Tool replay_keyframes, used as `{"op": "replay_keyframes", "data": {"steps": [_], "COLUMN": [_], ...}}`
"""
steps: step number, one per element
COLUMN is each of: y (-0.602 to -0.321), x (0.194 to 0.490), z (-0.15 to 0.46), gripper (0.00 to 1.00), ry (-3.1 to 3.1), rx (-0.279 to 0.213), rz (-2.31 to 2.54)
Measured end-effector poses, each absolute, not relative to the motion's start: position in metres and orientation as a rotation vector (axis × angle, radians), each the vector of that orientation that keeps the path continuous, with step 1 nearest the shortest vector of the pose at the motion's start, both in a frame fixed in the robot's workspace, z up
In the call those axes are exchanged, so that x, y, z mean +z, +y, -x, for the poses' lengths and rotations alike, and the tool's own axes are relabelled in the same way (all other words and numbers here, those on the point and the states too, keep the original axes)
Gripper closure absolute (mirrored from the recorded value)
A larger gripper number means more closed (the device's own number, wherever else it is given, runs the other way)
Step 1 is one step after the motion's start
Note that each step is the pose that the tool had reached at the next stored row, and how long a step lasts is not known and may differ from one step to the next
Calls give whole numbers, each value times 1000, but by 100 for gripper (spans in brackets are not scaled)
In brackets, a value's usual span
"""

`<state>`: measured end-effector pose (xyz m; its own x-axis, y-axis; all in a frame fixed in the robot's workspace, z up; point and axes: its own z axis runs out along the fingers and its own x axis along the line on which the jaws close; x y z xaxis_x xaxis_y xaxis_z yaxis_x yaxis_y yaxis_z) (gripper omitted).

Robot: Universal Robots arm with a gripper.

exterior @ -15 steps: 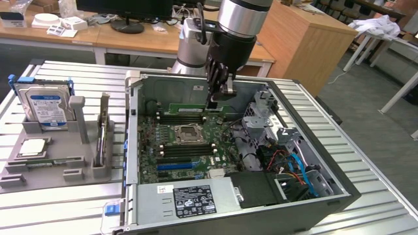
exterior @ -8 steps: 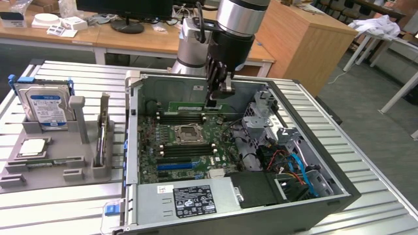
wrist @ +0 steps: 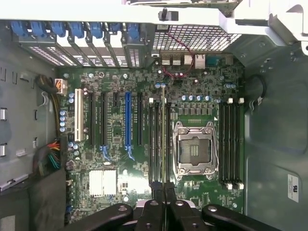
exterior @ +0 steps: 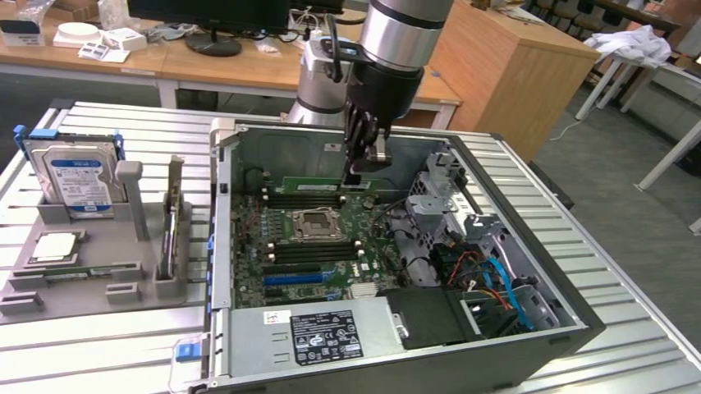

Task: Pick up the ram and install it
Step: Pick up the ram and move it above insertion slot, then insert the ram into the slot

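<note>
Power supply (exterior: 328, 330), label up, sits at the near edge of the open PC case (exterior: 570, 320). Beyond it is the motherboard (exterior: 287, 250) with its bare CPU socket (exterior: 318, 222).

Gripper (exterior: 362, 174) hangs over the near memory slots, fingers clamped on the ram (exterior: 318, 183). The stick stands on edge, its length running left to right, above the slots on the near side of the socket. It does not touch a slot.

In the wrist view the ram is seen edge-on, lined up along the slots beside the socket.

On the exterior view's left, a grey holder (exterior: 66, 287) carries a hard drive (exterior: 75, 176), a processor chip (exterior: 57, 245) and a second green stick (exterior: 172, 217), upright.
</note>
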<state>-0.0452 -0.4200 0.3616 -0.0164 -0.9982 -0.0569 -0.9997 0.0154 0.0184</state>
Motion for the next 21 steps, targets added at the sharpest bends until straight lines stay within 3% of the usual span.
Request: {"op": "replay_keyframes", "data": {"steps": [21], "y": [-420], "x": [352], "z": [45], "gripper": [88], "ry": [2218], "rx": [84], "rz": [2183]}}
